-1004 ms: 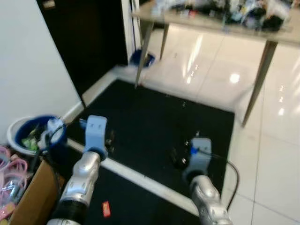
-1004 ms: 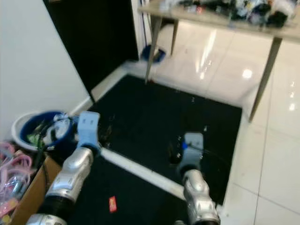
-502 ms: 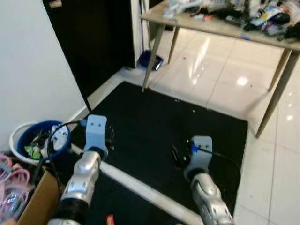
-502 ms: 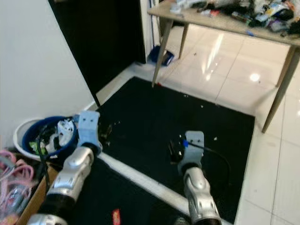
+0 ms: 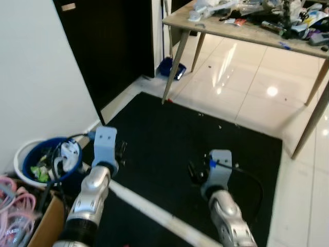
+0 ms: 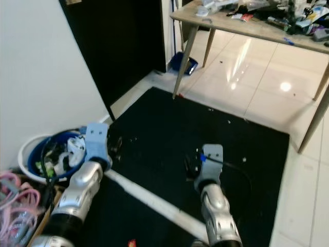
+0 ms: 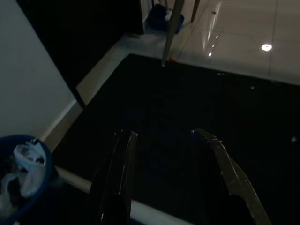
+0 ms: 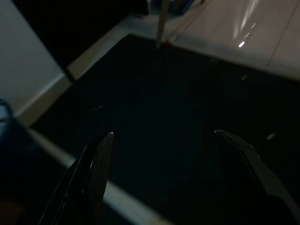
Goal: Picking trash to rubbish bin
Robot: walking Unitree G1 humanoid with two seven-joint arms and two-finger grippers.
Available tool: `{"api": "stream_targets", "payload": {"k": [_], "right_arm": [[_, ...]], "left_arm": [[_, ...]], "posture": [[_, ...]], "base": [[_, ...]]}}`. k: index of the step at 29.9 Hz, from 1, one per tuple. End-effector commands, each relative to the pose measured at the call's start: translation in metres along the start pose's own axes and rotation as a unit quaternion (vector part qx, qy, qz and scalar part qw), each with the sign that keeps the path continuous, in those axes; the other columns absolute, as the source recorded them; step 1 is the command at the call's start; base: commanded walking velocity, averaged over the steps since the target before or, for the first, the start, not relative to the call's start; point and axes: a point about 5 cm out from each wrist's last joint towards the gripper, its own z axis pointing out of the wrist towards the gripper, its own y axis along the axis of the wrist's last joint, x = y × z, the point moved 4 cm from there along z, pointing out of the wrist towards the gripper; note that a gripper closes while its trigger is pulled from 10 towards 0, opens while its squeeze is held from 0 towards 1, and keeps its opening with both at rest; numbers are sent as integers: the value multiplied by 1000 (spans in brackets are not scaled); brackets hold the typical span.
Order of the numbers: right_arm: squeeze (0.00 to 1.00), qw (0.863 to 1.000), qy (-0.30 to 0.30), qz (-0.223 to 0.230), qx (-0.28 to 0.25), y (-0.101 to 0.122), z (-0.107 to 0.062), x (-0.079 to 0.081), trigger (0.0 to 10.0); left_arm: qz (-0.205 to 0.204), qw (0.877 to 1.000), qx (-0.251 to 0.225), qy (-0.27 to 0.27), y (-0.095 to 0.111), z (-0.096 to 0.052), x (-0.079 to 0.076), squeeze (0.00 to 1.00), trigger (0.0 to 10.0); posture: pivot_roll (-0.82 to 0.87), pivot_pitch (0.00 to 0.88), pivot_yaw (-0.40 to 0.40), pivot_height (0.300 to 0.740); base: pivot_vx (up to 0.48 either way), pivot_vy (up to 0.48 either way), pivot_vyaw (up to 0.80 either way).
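A humanoid robot stands over a black floor mat (image 5: 195, 139), both silver arms held out before it. The left gripper (image 7: 171, 140) hovers above the mat with its two black fingers spread wide and nothing between them; the right gripper (image 8: 164, 140) hangs beside it at about 3 o'clock, its fingers likewise wide apart and empty. A blue rubbish bin (image 5: 32, 159) sits against the white wall (image 5: 36, 72) at roughly 9 o'clock from the left gripper, already holding crumpled white plastic (image 5: 69, 152) and green scraps (image 5: 38, 171). A pale strip (image 5: 154, 213) runs across the mat beneath the arms. Small light specks of litter (image 6: 229, 122) dot the mat toward 12 o'clock. Farther off at 1 o'clock, a wooden table (image 5: 241, 32) stands on glossy tiles, its top heaped with clutter (image 5: 288, 10). A blue dustpan-like item (image 5: 172, 68) lies by the table leg, near a dark doorway (image 5: 113, 41). Pink cords (image 5: 13, 200) and a cardboard box (image 5: 49, 224) lie at 8 o'clock.
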Motion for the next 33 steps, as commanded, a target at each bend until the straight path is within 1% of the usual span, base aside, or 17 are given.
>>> {"api": "stream_targets", "payload": {"k": [1,33], "right_arm": [[0,1000,9,3,15,-9,-3,9,10000],[0,1000,7,10,17,-10,-2,10,10000]], "left_arm": [[4,1000,14,13,-9,-4,9,0,10000],[9,1000,12,10,-7,-3,11,0,10000]], "posture": [[-35,146,71,740],[-28,140,81,740]], "base": [[319,0,0],[316,0,0]]}}
